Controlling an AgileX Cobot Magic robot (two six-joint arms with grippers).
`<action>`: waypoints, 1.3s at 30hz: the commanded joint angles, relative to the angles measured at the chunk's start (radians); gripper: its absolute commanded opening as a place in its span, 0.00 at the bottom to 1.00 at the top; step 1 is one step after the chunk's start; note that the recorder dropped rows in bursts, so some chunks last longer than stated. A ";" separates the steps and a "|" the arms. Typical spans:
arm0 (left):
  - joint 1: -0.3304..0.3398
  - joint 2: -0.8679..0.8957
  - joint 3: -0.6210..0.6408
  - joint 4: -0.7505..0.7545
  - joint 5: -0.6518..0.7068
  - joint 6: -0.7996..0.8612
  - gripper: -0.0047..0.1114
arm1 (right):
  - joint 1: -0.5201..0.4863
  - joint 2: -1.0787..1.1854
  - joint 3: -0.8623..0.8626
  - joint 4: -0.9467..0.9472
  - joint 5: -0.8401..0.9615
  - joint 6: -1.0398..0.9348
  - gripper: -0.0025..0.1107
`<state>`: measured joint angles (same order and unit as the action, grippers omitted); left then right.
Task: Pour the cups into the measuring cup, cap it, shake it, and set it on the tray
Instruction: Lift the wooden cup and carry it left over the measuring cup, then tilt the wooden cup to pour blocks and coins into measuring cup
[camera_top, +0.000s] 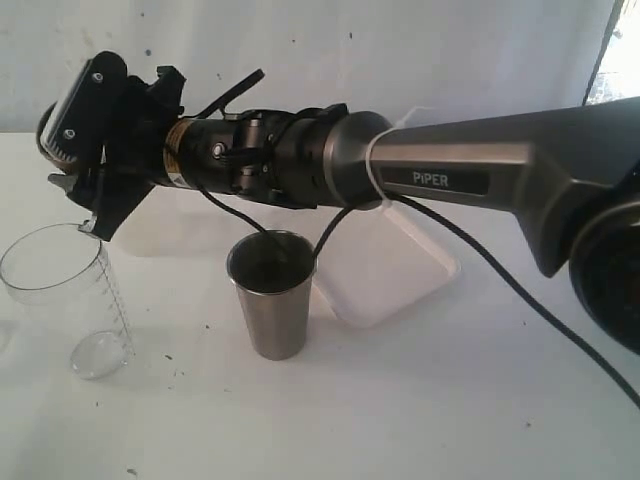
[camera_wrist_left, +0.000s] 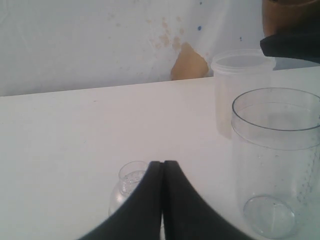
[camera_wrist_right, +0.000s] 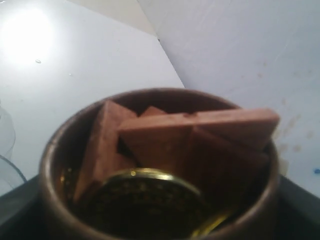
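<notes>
The white tray (camera_top: 410, 275) lies under the right arm (camera_top: 480, 170), the clear measuring cup (camera_top: 70, 300) stands just below the right gripper (camera_top: 88, 205), the steel tumbler (camera_top: 272, 300) stands beneath its wrist, the wooden cup (camera_wrist_right: 150, 165) sits clamped in its jaws, and the left gripper (camera_wrist_left: 161, 163) is closed.

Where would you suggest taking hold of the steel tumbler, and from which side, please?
Grip the steel tumbler across its side wall, just under the rim, coming in from its near side in the exterior view. It stands upright and tapers downward, so jaws there should wedge rather than slip; the tray lies behind it.
</notes>
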<state>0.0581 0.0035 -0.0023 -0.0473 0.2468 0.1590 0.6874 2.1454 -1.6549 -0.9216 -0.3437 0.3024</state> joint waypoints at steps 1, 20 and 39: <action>-0.002 -0.003 0.002 0.000 -0.014 -0.001 0.04 | 0.000 0.014 -0.010 0.005 -0.020 -0.116 0.02; -0.002 -0.003 0.002 0.000 -0.014 -0.001 0.04 | 0.002 0.030 -0.010 0.005 -0.065 -0.437 0.02; -0.002 -0.003 0.002 0.000 -0.014 -0.001 0.04 | 0.004 0.030 -0.010 0.005 -0.113 -0.789 0.02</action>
<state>0.0581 0.0035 -0.0023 -0.0473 0.2468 0.1590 0.6894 2.1864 -1.6591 -0.9233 -0.4365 -0.4315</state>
